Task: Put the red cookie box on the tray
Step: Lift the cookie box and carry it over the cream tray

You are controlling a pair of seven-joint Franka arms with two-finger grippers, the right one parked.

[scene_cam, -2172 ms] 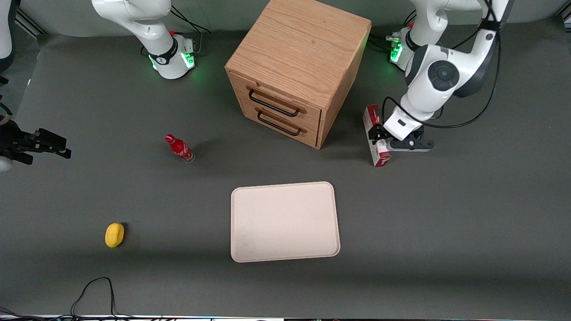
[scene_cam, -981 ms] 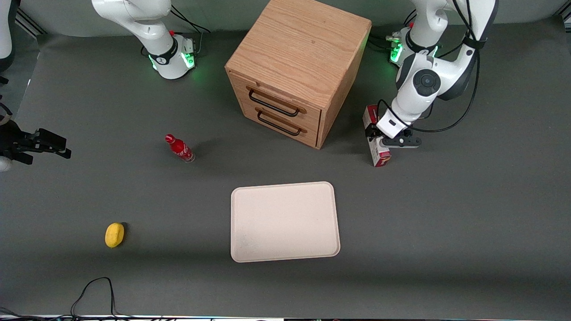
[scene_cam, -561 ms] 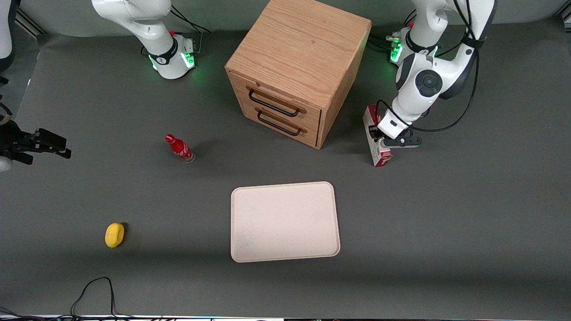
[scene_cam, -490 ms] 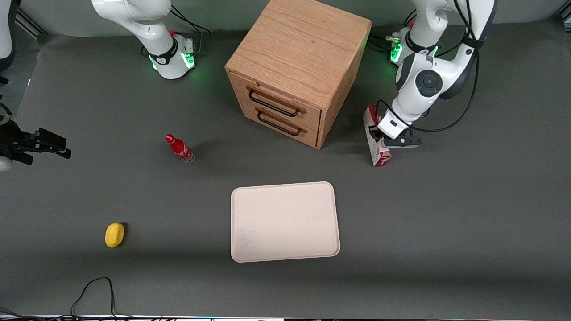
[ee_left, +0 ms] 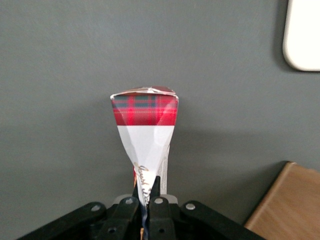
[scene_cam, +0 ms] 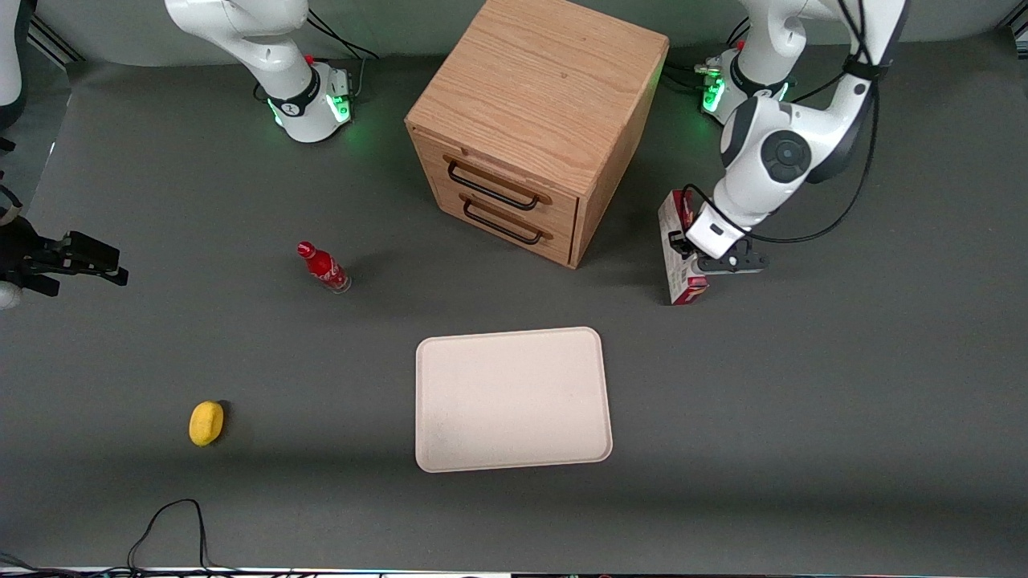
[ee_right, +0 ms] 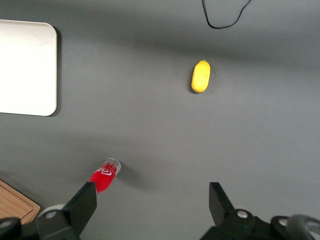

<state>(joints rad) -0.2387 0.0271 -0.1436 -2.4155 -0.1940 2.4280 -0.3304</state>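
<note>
**Pinching the cookie box beside the cabinet**

I am holding my gripper point(scene_cam: 683, 250) clamped narrowly on the red cookie box point(scene_cam: 679, 250), my fingers point(ee_left: 131, 205) pressing its upper edge so the cardboard is squeezing in between them. The box is tilting in my grip, its tartan end pointing down toward the grey table point(scene_cam: 843, 385), and whether that end is touching the table I cannot tell. It is sitting at about three o'clock from the wooden drawer cabinet point(scene_cam: 536, 120), near it but apart. The cream tray point(scene_cam: 512, 399) is lying nearer the front camera, at roughly seven o'clock from the box, well apart. Toward the parked arm's end, a small red bottle point(scene_cam: 323, 267) and a yellow lemon-like object point(scene_cam: 206, 423) are resting on the table.
</note>
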